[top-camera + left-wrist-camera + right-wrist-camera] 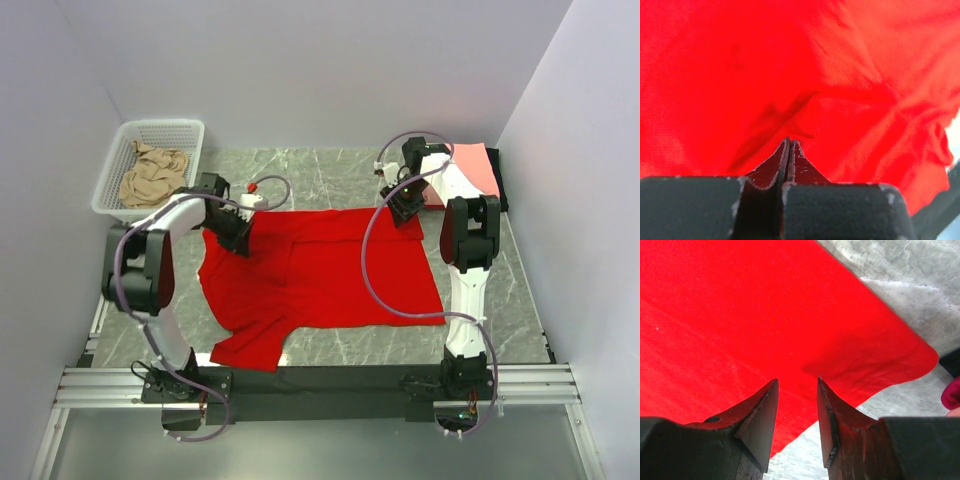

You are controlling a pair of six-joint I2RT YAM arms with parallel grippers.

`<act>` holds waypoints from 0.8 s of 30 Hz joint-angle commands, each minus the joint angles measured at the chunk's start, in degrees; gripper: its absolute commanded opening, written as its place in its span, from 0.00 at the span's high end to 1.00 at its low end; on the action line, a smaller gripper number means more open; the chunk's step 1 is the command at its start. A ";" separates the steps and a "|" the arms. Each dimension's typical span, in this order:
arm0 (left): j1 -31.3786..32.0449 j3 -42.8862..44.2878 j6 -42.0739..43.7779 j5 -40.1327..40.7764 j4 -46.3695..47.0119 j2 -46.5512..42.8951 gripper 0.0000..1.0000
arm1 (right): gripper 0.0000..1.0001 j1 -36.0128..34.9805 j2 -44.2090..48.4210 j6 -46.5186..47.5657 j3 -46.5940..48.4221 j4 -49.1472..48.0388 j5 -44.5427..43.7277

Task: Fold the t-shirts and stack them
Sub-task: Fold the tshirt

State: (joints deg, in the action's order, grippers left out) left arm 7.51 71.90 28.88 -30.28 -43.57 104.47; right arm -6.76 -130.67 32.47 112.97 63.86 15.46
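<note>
The large bright red t-shirt (pixel 320 275) lies spread across the marble table, with a sleeve hanging toward the near edge. My left gripper (pixel 238 240) is at the shirt's far left edge. In the left wrist view its jaws (pixel 788 141) are pressed together and the red cloth (pixel 840 75) puckers at the tips. My right gripper (pixel 405 210) is at the shirt's far right corner. In the right wrist view it (pixel 797 382) is open, with the red corner (pixel 880 355) just past the fingertips and nothing between them.
A white mesh basket (pixel 115 175) at the back left holds a crumpled tan shirt (pixel 153 175). A folded salmon-pink shirt (pixel 472 165) lies on a black one (pixel 497 188) at the back right, close to my right gripper. Walls close in left and right.
</note>
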 commanded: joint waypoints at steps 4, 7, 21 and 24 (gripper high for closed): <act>-1.27 -5.61 9.60 -0.83 -6.52 -13.57 0.99 | 0.56 0.09 1.30 0.84 0.41 0.83 -0.61; -1.35 -8.26 11.98 0.31 -8.72 -14.99 0.99 | 0.56 0.00 1.03 1.10 0.67 1.36 -1.14; -1.62 -11.95 17.00 -3.03 -15.50 -16.57 0.99 | 0.56 0.00 0.86 1.89 1.20 1.71 -2.02; -1.79 -13.01 15.95 -0.92 -13.22 -16.05 0.97 | 0.56 0.09 0.94 1.81 1.64 1.54 -2.02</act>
State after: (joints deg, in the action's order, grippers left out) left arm 6.07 59.88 43.92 -31.53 -56.66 89.49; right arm -6.76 -130.67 33.54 113.01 64.84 14.09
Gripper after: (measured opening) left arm 0.022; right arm 0.437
